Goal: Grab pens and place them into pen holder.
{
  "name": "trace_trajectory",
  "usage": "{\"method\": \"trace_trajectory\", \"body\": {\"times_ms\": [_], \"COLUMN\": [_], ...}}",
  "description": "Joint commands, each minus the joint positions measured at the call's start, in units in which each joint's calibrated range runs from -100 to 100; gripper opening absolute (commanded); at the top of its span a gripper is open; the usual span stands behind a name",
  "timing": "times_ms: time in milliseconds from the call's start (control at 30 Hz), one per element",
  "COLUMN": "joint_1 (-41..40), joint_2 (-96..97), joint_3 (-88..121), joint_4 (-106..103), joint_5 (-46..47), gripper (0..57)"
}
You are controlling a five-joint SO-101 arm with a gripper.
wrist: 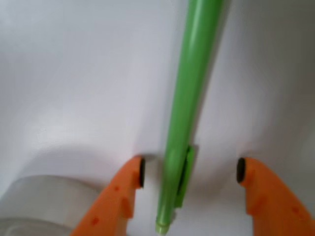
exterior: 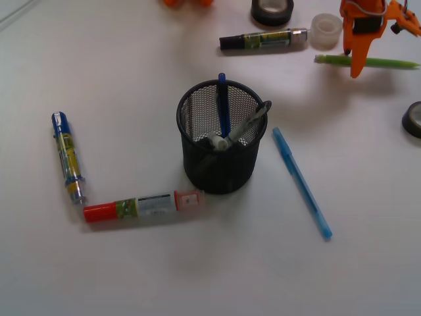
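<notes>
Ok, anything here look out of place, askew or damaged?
Nothing damaged or spilled. Three pens lean askew inside the pen holder, as expected. The light blue pen and green pen lie loose on the table; the open claw straddles the green one.

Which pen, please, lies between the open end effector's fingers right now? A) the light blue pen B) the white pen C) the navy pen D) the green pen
D: the wrist view shows the green pen lying on the table between the spread fingers of the end effector, neither pad touching it.
</notes>
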Motion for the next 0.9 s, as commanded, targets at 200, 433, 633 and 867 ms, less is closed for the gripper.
{"method": "trace_trajectory", "body": {"times_ms": [200, 433, 633, 867], "joint_1": [2.28, 9.08, 16.78, 23.06], "joint_2": [5.51, -10.13, -27.55, -43.19], "joint_3": [-1.21, -3.56, -7.55, 6.67], "joint_4": [0.47, 7.03, -0.41, -34.44], "joint_5": [0.34, 2.1, 5.86, 7.13], "gripper": [0.3, 0.4, 0.4, 0.4]}}
